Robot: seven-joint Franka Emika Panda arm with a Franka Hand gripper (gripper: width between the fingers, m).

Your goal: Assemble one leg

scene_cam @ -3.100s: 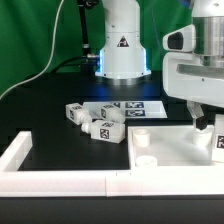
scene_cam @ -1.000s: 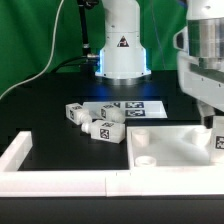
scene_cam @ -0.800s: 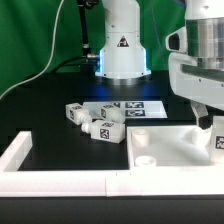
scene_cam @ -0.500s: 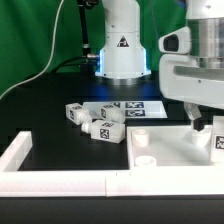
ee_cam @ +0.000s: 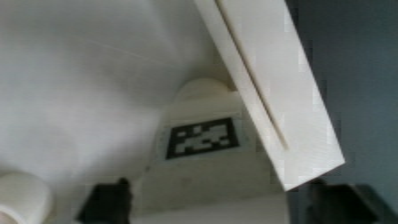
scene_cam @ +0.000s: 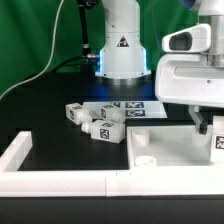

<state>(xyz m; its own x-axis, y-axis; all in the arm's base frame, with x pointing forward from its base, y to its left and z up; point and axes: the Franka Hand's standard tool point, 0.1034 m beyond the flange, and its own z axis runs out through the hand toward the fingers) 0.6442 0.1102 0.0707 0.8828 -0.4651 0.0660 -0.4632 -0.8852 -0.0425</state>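
Black tabletop [scene_cam: 50,115] is carrying loose legs [scene_cam: 100,122] centrally. Gripper [scene_cam: 205,128] is straddling a tagged leg [ee_cam: 205,140] on the white panel [scene_cam: 170,150], fingers [ee_cam: 111,200] spread either side; whether they grip it cannot be told

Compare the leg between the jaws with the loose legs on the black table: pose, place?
The leg between the jaws stands upright on the white panel, near its corner by the raised rim. The loose legs lie on their sides, clustered on the black table, away from the gripper. Both are white and carry black-and-white tags.

The exterior view faces the table [scene_cam: 40,100] from afar; the wrist view looks close at the leg [ee_cam: 199,150], shared.
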